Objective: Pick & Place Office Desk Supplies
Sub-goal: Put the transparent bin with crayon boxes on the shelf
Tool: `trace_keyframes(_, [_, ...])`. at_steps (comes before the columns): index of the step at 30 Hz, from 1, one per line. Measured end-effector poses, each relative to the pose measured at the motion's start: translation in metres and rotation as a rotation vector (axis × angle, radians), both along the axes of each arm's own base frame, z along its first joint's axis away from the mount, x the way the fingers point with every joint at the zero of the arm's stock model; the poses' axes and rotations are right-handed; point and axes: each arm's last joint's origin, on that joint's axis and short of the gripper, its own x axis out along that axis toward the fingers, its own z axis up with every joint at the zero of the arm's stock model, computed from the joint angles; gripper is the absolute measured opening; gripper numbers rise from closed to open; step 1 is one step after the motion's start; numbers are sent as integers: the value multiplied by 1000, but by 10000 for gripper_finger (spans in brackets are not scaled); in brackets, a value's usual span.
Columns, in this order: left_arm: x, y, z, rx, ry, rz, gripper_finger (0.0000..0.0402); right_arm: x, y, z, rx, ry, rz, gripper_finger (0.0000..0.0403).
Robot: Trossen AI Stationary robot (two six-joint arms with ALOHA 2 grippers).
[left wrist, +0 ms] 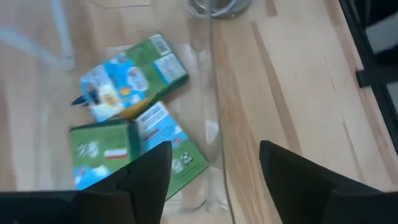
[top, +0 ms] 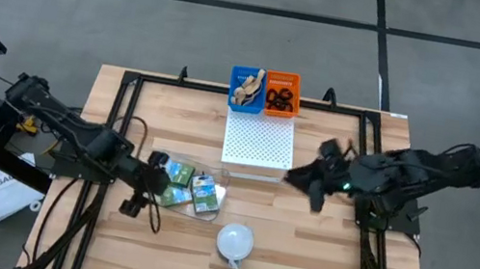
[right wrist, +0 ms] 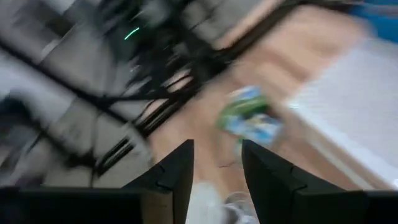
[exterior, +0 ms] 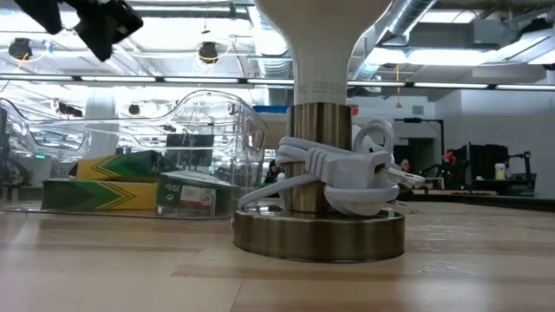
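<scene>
Wooden table (top: pixel 317 255) seen from above: crayon boxes (top: pixel 190 187) lie in a clear tray (top: pixel 221 176) at seven o'clock. Left gripper (left wrist: pixel 214 171) hovers beside them, jaws part-open, empty. Right gripper (right wrist: pixel 217 163), part-open and empty, moves at three o'clock. Likely just released; next, another item.

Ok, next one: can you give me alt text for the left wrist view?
Crayon boxes, green and yellow with blue labels, lie in a loose pile inside a clear plastic tray on a wooden table. The left hand hangs above the tray's edge beside the boxes, fingers spread apart and empty.
</scene>
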Motion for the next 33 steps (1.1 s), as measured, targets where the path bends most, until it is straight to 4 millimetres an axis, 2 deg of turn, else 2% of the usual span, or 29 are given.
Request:
trace_keyframes(4, [-18,10,15,-28,-52,81,241,34,10,-5,-44,-8,173,132])
trace_keyframes(10, [-41,20,23,-39,-43,129,243,104,12,-28,-87,116,354,132])
trace_keyframes(14, [-50,24,22,32,39,87,244,145,19,-28,-190,117,425,132])
trace_keyframes(21, [-54,24,36,70,32,-27,242,206,34,-50,-250,183,506,132])
trace_keyframes(25, [-54,15,32,70,71,-100,242,227,49,-67,-236,233,556,132])
trace_keyframes(30, [-48,1,23,99,123,-158,241,236,56,-69,-227,250,561,132])
trace_keyframes(33, [-46,-1,20,100,149,-125,241,242,55,-77,-225,261,567,132])
